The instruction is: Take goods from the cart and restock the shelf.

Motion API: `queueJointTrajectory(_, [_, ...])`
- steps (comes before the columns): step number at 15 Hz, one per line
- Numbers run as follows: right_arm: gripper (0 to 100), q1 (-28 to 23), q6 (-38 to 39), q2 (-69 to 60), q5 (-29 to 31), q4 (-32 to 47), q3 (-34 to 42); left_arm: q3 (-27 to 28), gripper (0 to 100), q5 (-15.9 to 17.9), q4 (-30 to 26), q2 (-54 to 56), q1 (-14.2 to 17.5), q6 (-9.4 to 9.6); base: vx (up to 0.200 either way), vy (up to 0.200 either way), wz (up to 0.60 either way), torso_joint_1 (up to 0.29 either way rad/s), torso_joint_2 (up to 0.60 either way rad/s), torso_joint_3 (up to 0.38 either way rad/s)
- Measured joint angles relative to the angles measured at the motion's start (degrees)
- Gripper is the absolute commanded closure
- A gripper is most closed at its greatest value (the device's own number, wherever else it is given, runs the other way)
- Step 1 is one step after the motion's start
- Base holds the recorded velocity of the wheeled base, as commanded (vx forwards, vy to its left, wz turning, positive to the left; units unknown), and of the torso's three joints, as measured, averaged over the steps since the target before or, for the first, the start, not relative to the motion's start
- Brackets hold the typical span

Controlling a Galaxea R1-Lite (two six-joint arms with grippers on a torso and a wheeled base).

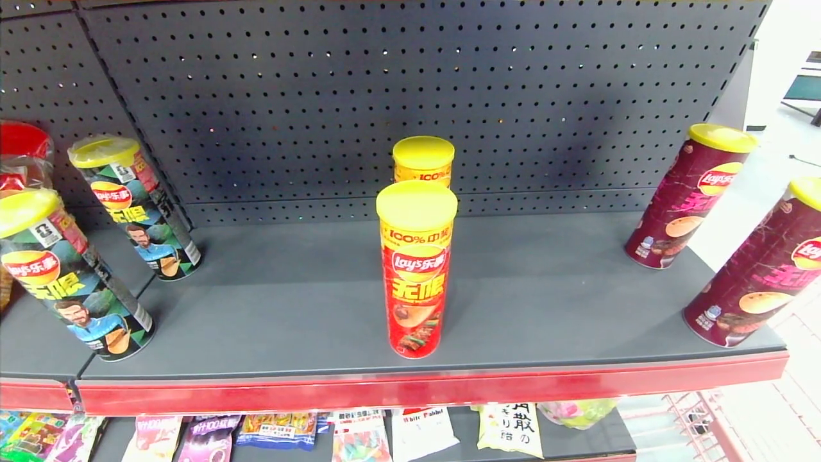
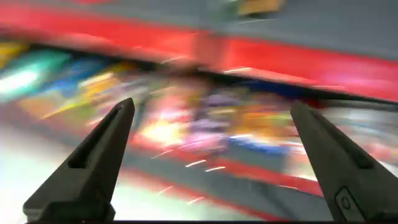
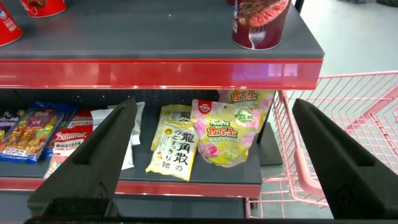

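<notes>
**Right claw** (image 3: 216,102): released, fingers spread wide, nothing between them.
- Straight ahead of it is the lower shelf (image 3: 186,186), stocked with flat snack bags.
- A yellow bag (image 3: 174,146) and a green-and-pink bag (image 3: 227,134) lie side by side, edges overlapping, in line with the gap between the fingers.
- A red bag (image 3: 68,140) and blue bags (image 3: 28,130) lie farther along, beyond one finger.
- Above claw level runs the red lip of the upper shelf (image 3: 155,31). The foot of the front maroon can (image 3: 258,22) stands near its end.
- The pink wire cart (image 3: 367,124) stands just past the shelf's end, beyond the other finger and near the claw. I cannot tell what it holds.

**Left claw** (image 2: 212,106): also released, fingers wide apart, holding nothing.
- Ahead of it are a red shelf edge (image 2: 280,56) and a smear of coloured packets beneath, too blurred to sort.

**Upper shelf, head view**, higher than both claws:
- A red can (image 1: 415,269) stands upright near the front lip, mid-shelf.
- A second red can (image 1: 423,160) stands right behind it, close to the pegboard back (image 1: 385,77).
- At the robot's left are the front green can (image 1: 64,276) and the rear green can (image 1: 138,205).
- A red-lidded container (image 1: 22,154) sits at the far left edge.
- At the robot's right, the rear maroon can (image 1: 689,196) stands behind the front one.
- The red lip lies between the right claw and these cans.
</notes>
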State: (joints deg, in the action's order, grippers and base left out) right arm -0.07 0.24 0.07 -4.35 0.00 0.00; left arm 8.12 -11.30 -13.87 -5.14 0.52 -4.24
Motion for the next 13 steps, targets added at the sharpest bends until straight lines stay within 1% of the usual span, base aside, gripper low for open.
queueJointTrajectory(1, [0,0.0,0.0,0.0,0.0,0.0,0.0,-1.4,0,9.3,5.1,1.6,-0.1,0.39,0.000,0.000,0.00,0.000,0.00,0.000])
queueJointTrajectory(2, [0,0.0,0.0,0.0,0.0,0.0,0.0,-3.5,0,14.9,11.5,2.7,-0.3,1.60,0.000,0.000,0.00,0.000,0.00,0.000])
queueJointTrajectory(3, [0,0.0,0.0,0.0,0.0,0.0,0.0,-5.3,0,17.1,13.6,3.4,-0.4,2.26,0.000,0.000,0.00,0.000,0.00,0.000])
queueJointTrajectory(4, [0,0.0,0.0,0.0,0.0,0.0,0.0,-6.4,0,14.2,13.9,4.0,-0.5,2.36,0.000,0.000,0.00,0.000,0.00,0.000])
queueJointTrajectory(5, [0,0.0,0.0,0.0,0.0,0.0,0.0,-7.0,0,9.4,13.9,4.4,-0.5,2.30,0.000,0.000,0.00,0.000,0.00,0.000])
queueJointTrajectory(6, [0,0.0,-0.1,0.0,0.0,0.0,0.0,-7.5,0,8.1,13.9,4.6,-0.5,2.30,0.000,0.000,0.00,0.000,0.00,0.000])
queueJointTrajectory(7, [0,0.0,-0.1,0.0,0.0,0.0,0.0,-7.8,0,9.5,13.9,4.8,-0.5,2.28,0.000,0.000,0.00,0.000,0.00,0.000])
queueJointTrajectory(8, [0,0.0,0.1,0.0,0.0,0.0,0.0,-7.9,0,10.0,13.9,4.9,-0.5,2.13,0.000,0.000,0.00,0.000,0.00,0.000])
queueJointTrajectory(10, [0,0.0,-0.1,0.0,0.2,0.0,0.0,-8.1,0,9.4,13.9,5.0,-0.5,2.35,0.000,0.000,0.00,0.000,0.00,0.000])
queueJointTrajectory(13, [0,0.0,-0.2,0.0,0.2,-0.1,0.0,-8.1,0,9.4,13.9,5.0,-0.5,2.39,0.000,0.000,0.00,0.000,0.00,0.000])
